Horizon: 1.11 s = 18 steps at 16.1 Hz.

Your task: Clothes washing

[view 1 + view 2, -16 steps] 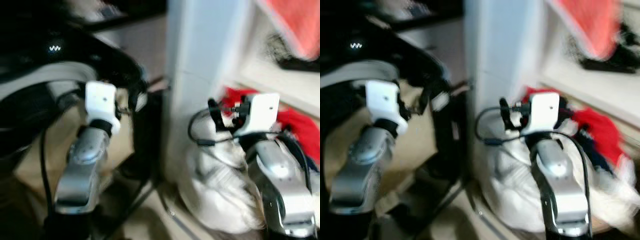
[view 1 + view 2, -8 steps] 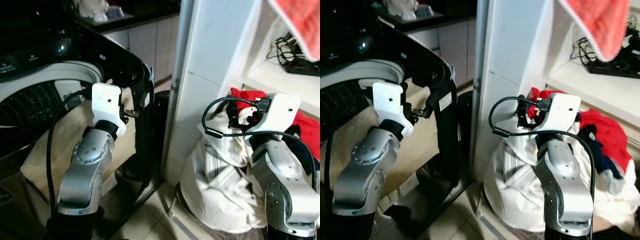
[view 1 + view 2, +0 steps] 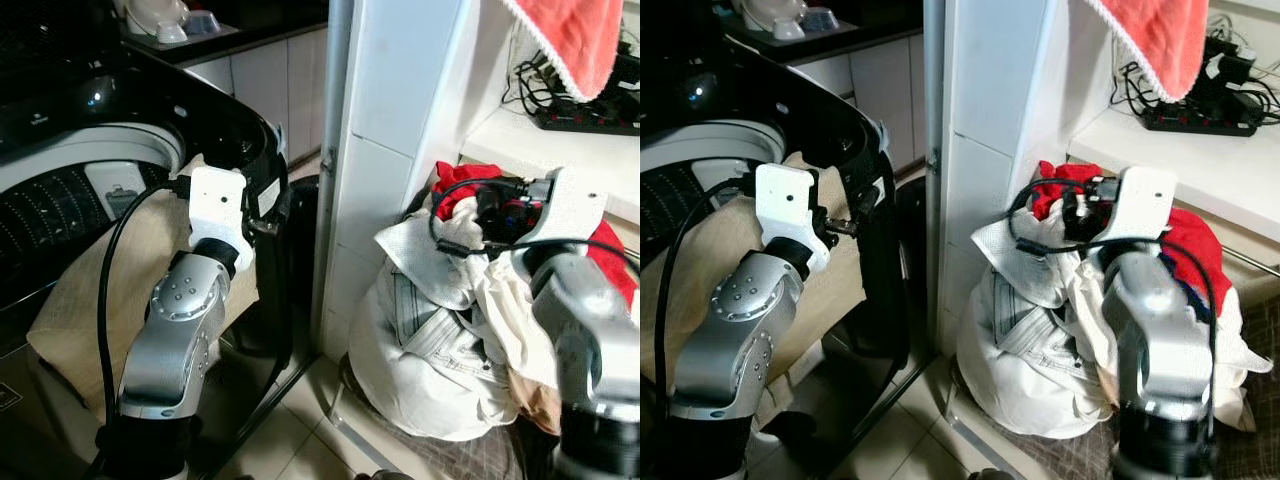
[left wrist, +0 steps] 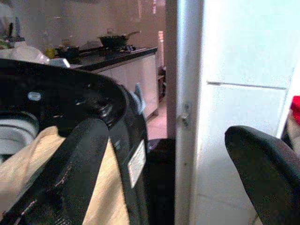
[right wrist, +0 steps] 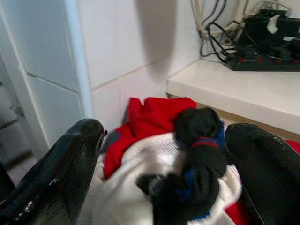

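Two spread grippers, left gripper [image 4: 164,178] by washing machine [image 3: 90,120]; right gripper [image 5: 164,154] over laundry pile [image 3: 440,340]

Both hands [image 4: 164,164] [image 5: 164,154] raised, fingers apart

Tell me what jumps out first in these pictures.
A big heap of laundry, white cloth with red clothes on top, sits on the floor under a white shelf. The right gripper hangs open over a black sock there. To the left stands a black washing machine.
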Available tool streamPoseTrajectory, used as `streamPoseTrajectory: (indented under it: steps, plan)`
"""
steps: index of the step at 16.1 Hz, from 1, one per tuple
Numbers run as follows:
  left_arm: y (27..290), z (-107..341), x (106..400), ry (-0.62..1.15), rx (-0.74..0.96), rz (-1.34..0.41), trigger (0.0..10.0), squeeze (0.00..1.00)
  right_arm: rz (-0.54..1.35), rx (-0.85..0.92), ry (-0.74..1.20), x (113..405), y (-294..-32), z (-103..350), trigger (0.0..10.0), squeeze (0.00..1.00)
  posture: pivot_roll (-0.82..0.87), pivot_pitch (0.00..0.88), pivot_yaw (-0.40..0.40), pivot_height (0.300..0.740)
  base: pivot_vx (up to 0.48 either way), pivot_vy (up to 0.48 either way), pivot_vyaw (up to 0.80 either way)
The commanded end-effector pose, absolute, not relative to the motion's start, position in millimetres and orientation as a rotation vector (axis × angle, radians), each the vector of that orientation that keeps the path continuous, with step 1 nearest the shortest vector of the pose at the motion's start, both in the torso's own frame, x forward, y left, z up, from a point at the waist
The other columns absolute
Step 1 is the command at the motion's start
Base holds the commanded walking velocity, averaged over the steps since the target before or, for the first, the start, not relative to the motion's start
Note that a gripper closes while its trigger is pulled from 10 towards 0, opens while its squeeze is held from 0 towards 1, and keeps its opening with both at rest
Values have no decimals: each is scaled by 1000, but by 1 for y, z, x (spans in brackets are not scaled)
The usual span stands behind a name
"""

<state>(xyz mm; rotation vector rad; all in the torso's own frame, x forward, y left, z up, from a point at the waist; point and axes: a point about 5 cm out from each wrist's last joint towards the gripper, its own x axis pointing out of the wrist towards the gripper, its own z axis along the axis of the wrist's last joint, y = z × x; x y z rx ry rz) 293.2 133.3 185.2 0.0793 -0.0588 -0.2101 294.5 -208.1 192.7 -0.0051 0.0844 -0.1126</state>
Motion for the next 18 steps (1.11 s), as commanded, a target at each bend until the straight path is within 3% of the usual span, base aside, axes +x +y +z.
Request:
streamPoseTrajectory:
  steps: [1, 6, 11, 18]
  plan:
    - [132, 188, 295, -66, 89, -212, 10000, 0, -76, -8, 89, 299, -206, 195, 10000, 1000, -66, 0, -20, 740, 0, 0, 0]
    - [134, 188, 293, -80, 107, -216, 10000, 0, -73, -5, 122, 306, -208, 184, 10000, 1000, -60, 0, -26, 740, 0, 0, 0]
    - [123, 194, 289, -116, 121, -442, 10000, 0, -213, 5, 196, 322, -244, 178, 10000, 1000, -60, 0, -26, 740, 0, 0, 0]
    - [116, 199, 275, -114, 172, -717, 10000, 0, -338, 38, 333, 326, -268, 164, 10000, 1000, -50, 0, -28, 740, 0, 0, 0]
